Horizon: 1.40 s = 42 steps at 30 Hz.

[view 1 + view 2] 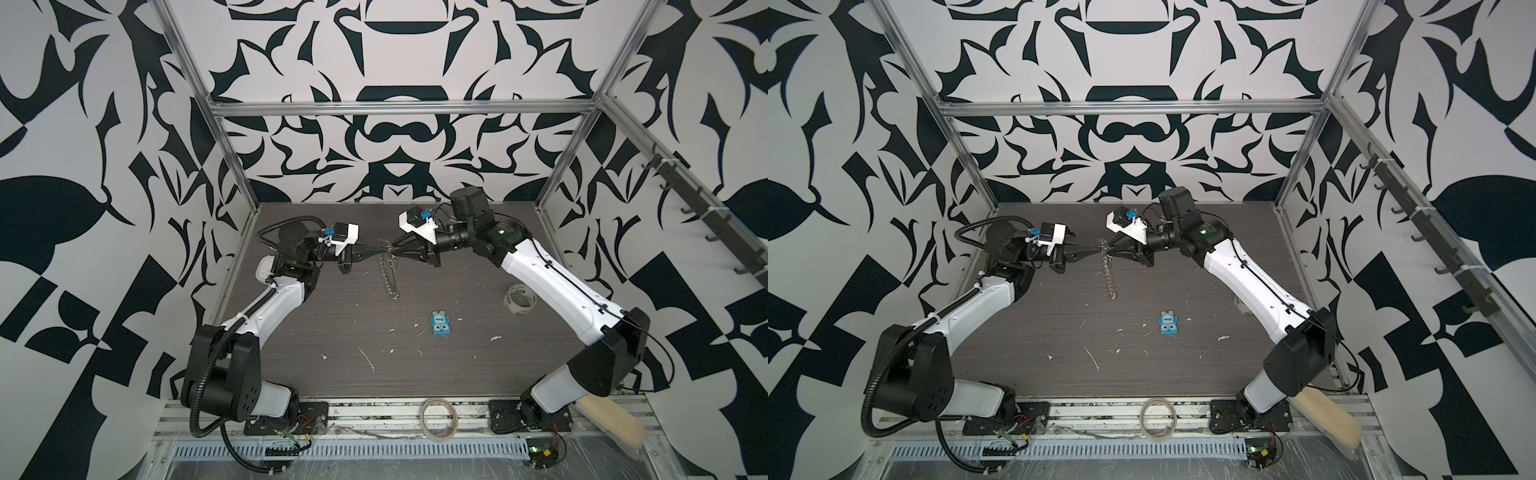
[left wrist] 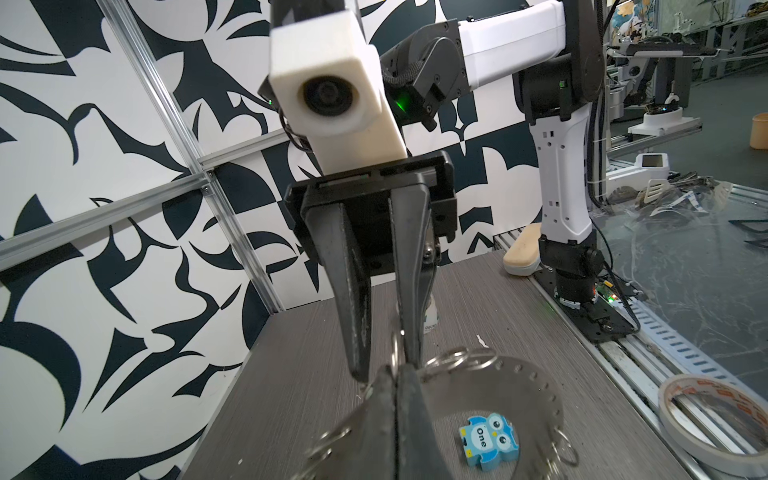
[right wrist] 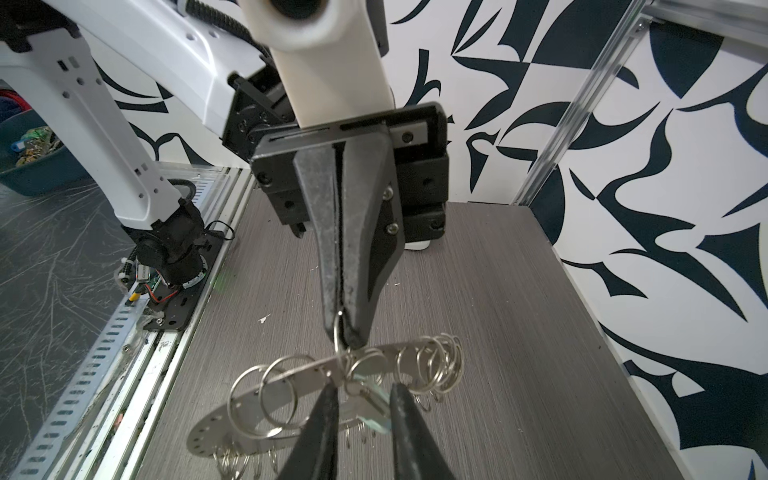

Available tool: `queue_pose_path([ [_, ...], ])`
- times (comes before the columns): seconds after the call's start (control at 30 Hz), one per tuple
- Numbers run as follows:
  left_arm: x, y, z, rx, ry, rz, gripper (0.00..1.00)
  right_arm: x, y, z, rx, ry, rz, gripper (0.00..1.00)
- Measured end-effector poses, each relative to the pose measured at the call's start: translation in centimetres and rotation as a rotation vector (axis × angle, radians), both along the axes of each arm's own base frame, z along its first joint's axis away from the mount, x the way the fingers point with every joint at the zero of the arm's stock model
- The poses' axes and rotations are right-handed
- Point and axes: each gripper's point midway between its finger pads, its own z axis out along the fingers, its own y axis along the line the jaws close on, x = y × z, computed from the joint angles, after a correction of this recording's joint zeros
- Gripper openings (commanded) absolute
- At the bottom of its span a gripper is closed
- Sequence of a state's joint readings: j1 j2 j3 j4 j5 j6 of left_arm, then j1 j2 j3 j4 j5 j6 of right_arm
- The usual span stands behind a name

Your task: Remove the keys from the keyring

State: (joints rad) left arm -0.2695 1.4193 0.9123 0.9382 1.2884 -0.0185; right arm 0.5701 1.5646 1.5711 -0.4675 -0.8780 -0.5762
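Grey wood-grain desk [image 1: 291,353], loud black-and-white walls [image 1: 83,124]. Toward the desk's back edge, midway along, my left pincer [image 3: 348,332] is clamped tight on a wire loop [image 3: 337,328] at the rim of the keyring [image 1: 389,272], holding it on edge. My right pincer [image 3: 363,390] stands partly open astride the pale key [image 3: 376,409], with no sure grip showing. I judge I'm lining up the pull: next, close and slide the key off.
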Motion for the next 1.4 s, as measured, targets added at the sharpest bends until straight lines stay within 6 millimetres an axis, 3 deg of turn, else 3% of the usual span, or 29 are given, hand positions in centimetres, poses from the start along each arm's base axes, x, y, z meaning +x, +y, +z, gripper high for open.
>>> queue_pose_path([
  [0.5, -0.15, 0.01, -0.11, 0.005, 0.004, -0.010, 0.00, -0.14, -0.07, 0.10, -0.010, -0.001, -0.002, 0.26],
  [0.97, -0.23, -0.03, -0.18, 0.007, 0.001, -0.014, 0.00, -0.88, 0.30, 0.55, -0.013, -0.006, 0.018, 0.08],
  [1.3, -0.19, -0.03, -0.23, 0.008, 0.006, -0.013, 0.00, -0.62, 0.36, 0.59, -0.027, -0.008, 0.014, 0.06],
  [1.4, -0.20, -0.03, -0.24, 0.008, 0.006, -0.014, 0.00, -0.66, 0.35, 0.56, -0.031, -0.006, 0.013, 0.00],
])
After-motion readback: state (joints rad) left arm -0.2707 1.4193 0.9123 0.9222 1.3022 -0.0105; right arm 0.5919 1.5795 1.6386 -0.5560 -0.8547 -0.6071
